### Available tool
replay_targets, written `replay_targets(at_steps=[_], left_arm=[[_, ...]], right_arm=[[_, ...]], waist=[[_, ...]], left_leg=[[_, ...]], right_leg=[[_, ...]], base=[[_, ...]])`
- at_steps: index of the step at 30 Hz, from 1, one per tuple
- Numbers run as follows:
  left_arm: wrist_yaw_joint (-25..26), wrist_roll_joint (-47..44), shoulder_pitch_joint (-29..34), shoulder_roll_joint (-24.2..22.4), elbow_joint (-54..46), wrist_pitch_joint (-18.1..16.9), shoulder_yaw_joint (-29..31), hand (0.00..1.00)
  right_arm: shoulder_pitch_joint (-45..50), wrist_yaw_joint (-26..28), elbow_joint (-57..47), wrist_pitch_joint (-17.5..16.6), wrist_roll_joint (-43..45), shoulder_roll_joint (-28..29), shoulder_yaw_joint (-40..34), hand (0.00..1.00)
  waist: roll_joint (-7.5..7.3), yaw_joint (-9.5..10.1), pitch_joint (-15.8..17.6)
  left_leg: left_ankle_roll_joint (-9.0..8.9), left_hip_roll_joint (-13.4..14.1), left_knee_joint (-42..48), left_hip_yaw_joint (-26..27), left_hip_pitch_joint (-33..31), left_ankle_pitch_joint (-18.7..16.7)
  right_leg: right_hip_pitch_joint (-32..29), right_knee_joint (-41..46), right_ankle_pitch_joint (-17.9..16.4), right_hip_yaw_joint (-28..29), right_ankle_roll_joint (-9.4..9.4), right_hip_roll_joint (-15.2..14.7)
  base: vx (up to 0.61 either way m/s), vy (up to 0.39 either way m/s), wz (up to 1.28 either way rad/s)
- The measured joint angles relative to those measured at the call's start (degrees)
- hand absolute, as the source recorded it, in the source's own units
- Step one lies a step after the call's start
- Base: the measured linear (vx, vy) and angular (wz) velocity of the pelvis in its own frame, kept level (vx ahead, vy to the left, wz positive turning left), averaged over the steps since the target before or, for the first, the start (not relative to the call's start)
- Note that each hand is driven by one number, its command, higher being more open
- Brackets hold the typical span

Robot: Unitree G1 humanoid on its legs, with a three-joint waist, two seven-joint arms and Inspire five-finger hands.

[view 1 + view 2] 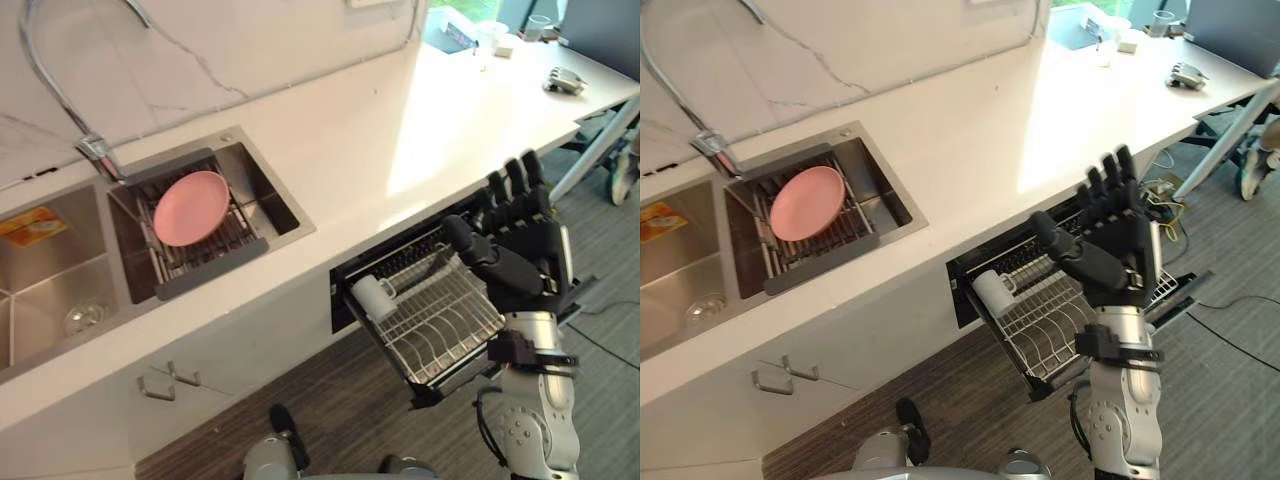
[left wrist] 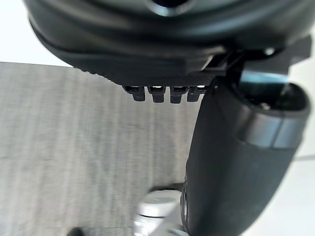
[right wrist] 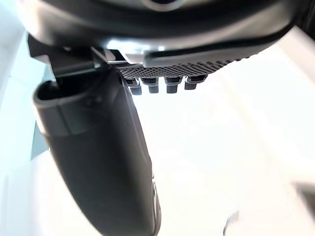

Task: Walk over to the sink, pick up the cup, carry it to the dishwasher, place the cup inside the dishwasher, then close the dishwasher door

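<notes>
A: Where is the cup (image 1: 372, 296) to be found?

B: It is seen lying on its side in the rack (image 1: 445, 322), at the rack's left end, just beside the dishwasher's opening under the surface (image 1: 350, 150). It is judged to be placed. The rack is left to be pushed in and the door to be closed.

A: What could go wrong from here?

B: The rack is drawn out over the lowered door. If the door were lifted before the rack is pushed in, the rack could be jammed against the opening and the door left ajar. The cup is not seated on any prong, so it could be rolled or knocked against the wires by a sharp push. The door's edge lies low, under the rack. If it were reached for from above, fingers could be caught in the wires and the door missed altogether.

A: How is the right hand (image 1: 520, 235) held?

B: It is raised above the rack's right side, on an upright forearm, with the palm turned away from the head. The fingers are straight and point up and away. The thumb is stretched out to the left, toward the cup. Nothing is grasped, and no contact with the rack is made out.

A: And the left hand (image 2: 147, 44)?

B: It is shown above the floor in its wrist view. Nothing is held, and its fingers are judged relaxed.
</notes>
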Motion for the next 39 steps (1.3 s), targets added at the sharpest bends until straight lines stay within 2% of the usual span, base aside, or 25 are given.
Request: replay_targets(at_steps=[5,7,8,11,16,17,19,20,21,22,23,24,25,27,28,31,32,33,34,39], left_arm=[[-0.22,0.3,0.27,-0.72,1.56,-0.28,-0.14,1.0],[-0.25,0.33,0.08,-0.64,1.67,-0.57,-0.34,1.0],[-0.43,0.28,0.0,-0.46,1.78,-0.76,-1.01,1.0],[-1.63,0.07,0.2,-0.37,1.8,-2.11,-3.67,1.0],[-4.43,-1.56,0.24,1.12,1.45,-4.98,-7.74,1.0],[-4.88,-2.3,0.24,1.73,1.62,-5.1,-8.81,1.0],[-5.05,-2.27,-0.06,2.79,1.77,-4.97,-10.51,1.0],[-5.25,-1.79,-0.44,3.42,2.02,-4.67,-11.65,1.0],[-5.46,-0.51,-1.35,3.9,3.12,-4.45,-13.11,1.0],[-5.35,1.51,-2.27,4.51,3.9,-4.37,-14.22,1.0],[-5.2,1.63,-2.51,4.97,3.95,-4.41,-14.84,1.0],[-4.81,1.76,-3.16,6.25,3.86,-4.4,-15.74,1.0],[-4.81,1.78,-3.78,7.57,3.81,-4.37,-16.05,1.0],[-4.88,1.73,-4.52,8.31,3.99,-3.69,-16.52,1.0],[-4.95,1.39,-5.02,8.35,4.05,-2.75,-17.22,1.0],[-5.03,1.4,-6.13,8.77,4.36,-1.02,-18.14,1.0],[-5.06,1.41,-6.62,8.78,5.09,-0.57,-18.13,1.0],[-5.12,1.41,-6.47,8.92,5.9,-0.54,-18.03,1.0],[-6.08,3.07,-4.02,8.78,6.5,-0.48,-16.9,1.0],[-6.09,2.92,-4.17,8.79,6.49,-0.43,-16.97,1.0]], right_arm=[[-2.42,-3.24,3.73,0.55,0.0,0.09,2.22,1.0],[-2.41,-5.42,5.27,0.98,0.02,0.09,2.22,1.0],[-2.41,-6.54,5.7,1.28,0.03,0.05,2.22,1.0],[-2.41,-7.47,5.88,2.11,0.02,0.07,2.27,1.0],[-2.79,-8.83,5.91,2.38,-0.47,0.93,2.47,1.0],[-2.89,-9.6,6.06,2.48,-0.7,0.89,2.32,1.0],[-3.14,-10.63,6.95,2.51,-0.77,0.88,1.65,1.0],[-3.12,-11.36,7.65,2.51,-0.93,0.69,1.23,1.0],[-3.41,-12.1,9.37,2.54,-0.95,0.01,0.84,1.0],[-3.37,-13.03,11.52,2.61,-0.93,-0.01,0.79,1.0],[-3.31,-13.34,12.44,2.67,-0.9,0.2,0.71,1.0],[-2.96,-13.51,13.8,2.75,-0.91,0.65,1.04,1.0],[-2.09,-13.33,13.85,2.83,-0.91,1.11,1.34,1.0],[-1.37,-12.98,13.7,2.83,-0.9,1.39,1.3,1.0],[-1.31,-12.63,13.19,2.84,-0.74,1.38,1.0,1.0],[-0.67,-12.31,10.8,2.82,-0.6,1.35,-0.06,1.0],[0.09,-12.37,9.72,2.77,-0.6,1.36,-0.5,1.0],[1.22,-12.44,9.08,2.77,-0.6,1.46,-0.51,1.0],[4.31,-11.82,6.75,1.75,-0.41,1.88,-4.46,1.0],[4.31,-11.83,6.78,1.74,-0.38,1.89,-4.32,1.0]], waist=[[-0.09,-0.02,-1.03],[-0.12,-0.43,-1.95],[-0.15,-0.58,-2.04],[-0.2,-0.53,-3.36],[-1.64,0.05,-4.64],[-2.3,0.11,-4.78],[-3.29,0.12,-5.08],[-3.6,0.1,-5.09],[-3.61,0.23,-5.07],[-3.92,0.73,-4.88],[-4.35,0.89,-4.62],[-5.19,0.86,-3.94],[-6.07,0.87,-3.24],[-6.33,0.68,-3.12],[-6.45,0.62,-2.95],[-6.6,0.47,-2.69],[-6.49,-0.02,-2.58],[-6.66,-0.08,-2.62],[-7.5,-0.27,-3.29],[-7.45,-0.35,-3.35]], left_leg=[[1.13,-2.23,-2.08,-0.07,1.11,0.77],[1.51,-3.11,-3.95,1.53,1.67,1.01],[2.01,-3.68,-5.5,3.98,2.88,1.37],[2.96,-6.77,-10.31,4.64,5.03,3.0],[4.27,-10.15,-10.63,2.75,5.04,2.27],[4.65,-11.26,-10.63,2.01,4.91,1.84],[4.77,-13.79,-10.61,0.58,4.93,0.73],[5.01,-15.04,-10.57,-0.34,5.15,-0.37],[5.94,-15.87,-10.36,-1.37,5.27,-0.98],[6.89,-15.97,-9.83,-2.8,5.74,-1.65],[7.17,-15.94,-9.7,-3.57,6.18,-1.85],[7.92,-15.91,-9.72,-5.84,7.38,-2.39],[8.15,-15.62,-9.86,-8.42,7.99,-2.56],[8.37,-15.63,-10.33,-10.85,8.82,-2.73],[8.81,-16.07,-10.47,-12.71,9.92,-3.11],[9.45,-17.37,-10.49,-15.63,10.16,-3.63],[9.42,-17.51,-10.51,-16.23,10.2,-3.96],[7.29,-17.64,-10.51,-16.06,10.87,-5.57],[4.42,-15.16,-6.22,-12.76,16.09,-11.75],[4.46,-15.2,-6.05,-13.64,15.71,-11.7]], right_leg=[[1.99,-0.44,0.35,-2.3,0.92,-1.25],[2.4,-0.71,0.48,-3.39,1.46,-1.97],[3.27,-1.05,0.59,-4.24,2.0,-2.53],[3.94,-1.13,0.68,-5.09,3.38,-4.23],[4.82,-0.79,0.81,-7.47,5.06,-7.04],[4.64,0.98,-0.07,-8.27,5.69,-8.45],[3.46,7.41,-3.76,-9.86,4.14,-12.71],[3.13,11.73,-5.51,-11.05,1.28,-14.85],[0.64,21.46,-5.34,-11.14,-2.9,-18.28],[-3.38,31.35,-2.09,-8.58,-8.87,-21.38],[-4.83,35.42,-0.03,-6.56,-12.0,-22.12],[-7.73,40.71,-0.68,-0.72,-11.39,-21.45],[-9.93,42.5,-4.21,3.72,-7.42,-18.09],[-11.97,41.08,-7.05,6.63,-4.89,-14.48],[-13.25,36.95,-8.19,8.11,-2.81,-11.71],[-16.68,29.08,-8.35,12.95,-1.65,-8.25],[-17.9,26.25,-7.64,14.82,-0.45,-7.03],[-17.98,23.62,-6.72,15.01,0.39,-6.12],[-8.35,6.01,5.32,12.61,-3.2,-2.04],[-8.2,6.21,5.16,11.73,-3.18,-2.24]], base=[[0.04,0.044,0.23],[0.03,0.059,0.28],[0.04,0.087,0.29],[0.04,0.118,0.17],[0.02,0.108,0.24],[0.01,0.113,0.42],[0.02,0.129,0.52],[0.05,0.096,0.59],[0.09,0.173,0.71],[0.09,0.154,0.58],[0.12,0.185,0.62],[0.11,0.101,0.79],[0.11,0.08,0.89],[0.13,0.047,0.84],[0.14,0.038,0.76],[0.14,0.022,0.7],[0.16,0.017,0.77],[0.13,0.014,0.62],[0.07,0.005,0.27],[0.0,0.0,0.08]])
